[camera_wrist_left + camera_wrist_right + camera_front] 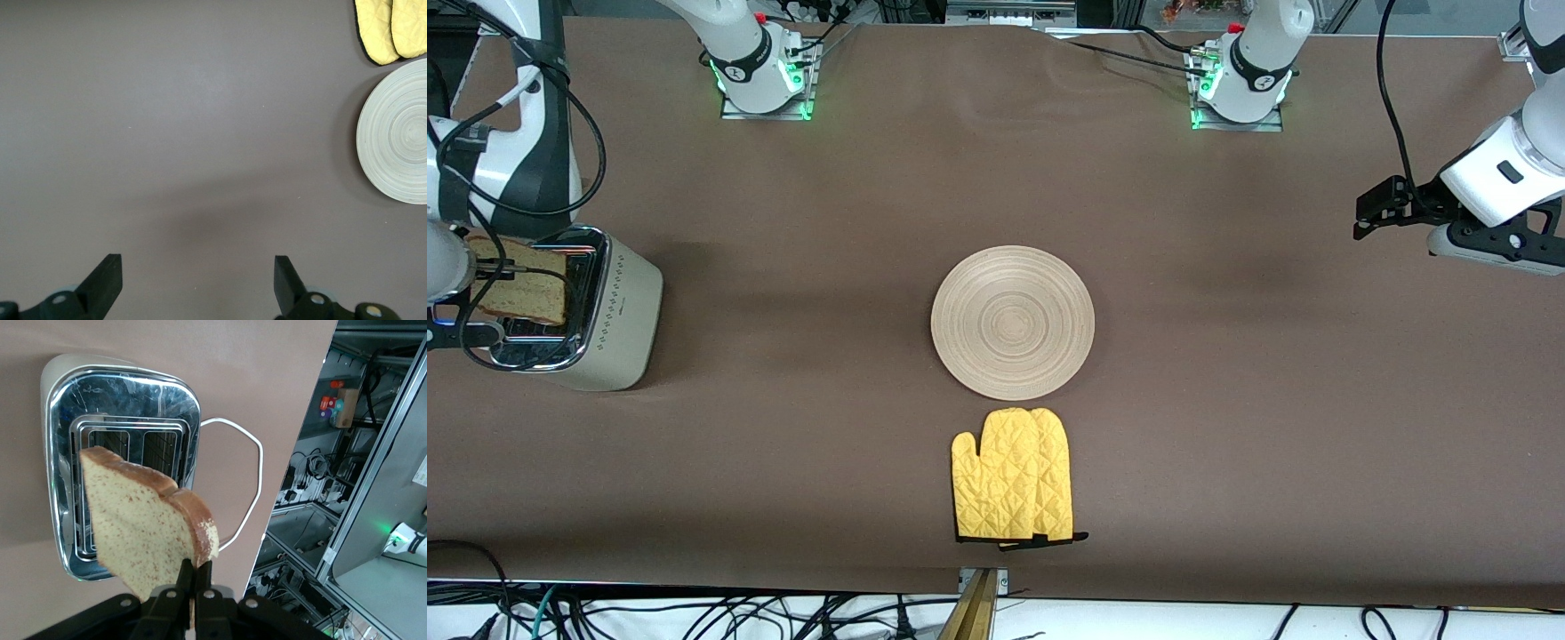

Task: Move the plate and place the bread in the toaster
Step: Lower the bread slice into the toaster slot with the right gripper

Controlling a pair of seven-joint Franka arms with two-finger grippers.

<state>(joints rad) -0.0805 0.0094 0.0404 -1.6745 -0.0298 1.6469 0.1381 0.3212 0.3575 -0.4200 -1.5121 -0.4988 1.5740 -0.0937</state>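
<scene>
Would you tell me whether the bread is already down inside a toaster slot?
No, the bread hangs pinched in the right gripper above the toaster.

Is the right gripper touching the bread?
Touching: the right wrist view shows the right gripper with its fingers shut on the bread's crust edge.

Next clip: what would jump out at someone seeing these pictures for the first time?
The right gripper pinches a bread slice by its crust, over the toaster at the right arm's end of the table. Mid-table lies a wooden plate, with yellow oven mitts nearer the front camera. The left gripper waits open over bare tablecloth at the left arm's end.
</scene>
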